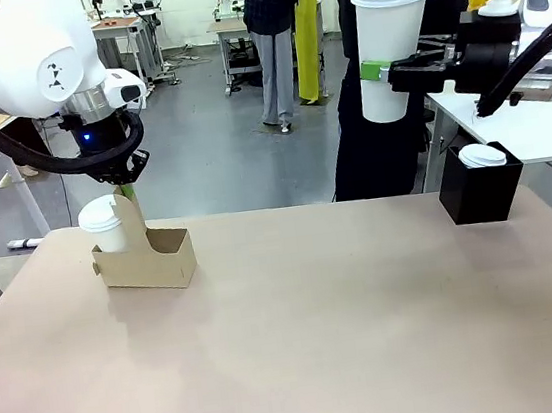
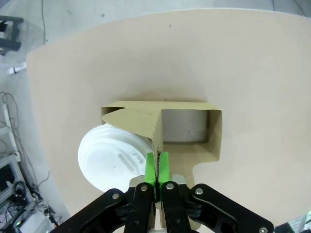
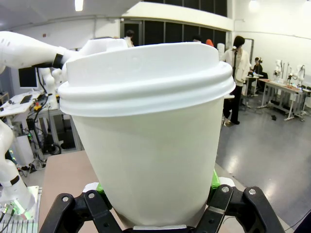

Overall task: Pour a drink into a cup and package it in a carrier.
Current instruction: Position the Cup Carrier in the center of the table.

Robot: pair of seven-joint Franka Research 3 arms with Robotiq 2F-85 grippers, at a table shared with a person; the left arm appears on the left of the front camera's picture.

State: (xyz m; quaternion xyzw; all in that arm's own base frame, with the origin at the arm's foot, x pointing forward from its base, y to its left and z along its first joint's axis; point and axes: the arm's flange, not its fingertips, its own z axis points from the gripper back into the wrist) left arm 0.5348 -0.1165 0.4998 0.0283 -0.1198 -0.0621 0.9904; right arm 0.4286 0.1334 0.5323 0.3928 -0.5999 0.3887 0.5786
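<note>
While the brown cardboard carrier (image 1: 146, 258) stands on the far left part of the tan table (image 1: 322, 332), the left gripper (image 1: 125, 192) comes straight down on it from above. Its green pads are pinched tight on the top edge of the carrier's tall middle handle.

Looking down from that wrist, the carrier (image 2: 141, 121) has two pockets, one on each side of the handle. A small cup (image 2: 114, 158) with a plain white lid sits in one pocket. The other pocket is an open cardboard square. The left gripper (image 2: 157, 167) is clamped on the thin upright board between them. From the front, the small cup (image 1: 105, 225) sits in the carrier's left pocket.

Well apart from this, high over the table's far right side, the right gripper (image 1: 384, 72) reaches in sideways. It is clenched around the lower half of a tall cup (image 1: 392, 41), held upright, plain white with a domed white lid. From that wrist, the tall cup (image 3: 146, 141) sits between the green pads of the right gripper (image 3: 156, 187).

Below the tall cup, a black box (image 1: 481, 191) with a white lid on top rests at the table's far right edge. A person (image 1: 370, 155) in dark clothes stands just behind the tall cup.
</note>
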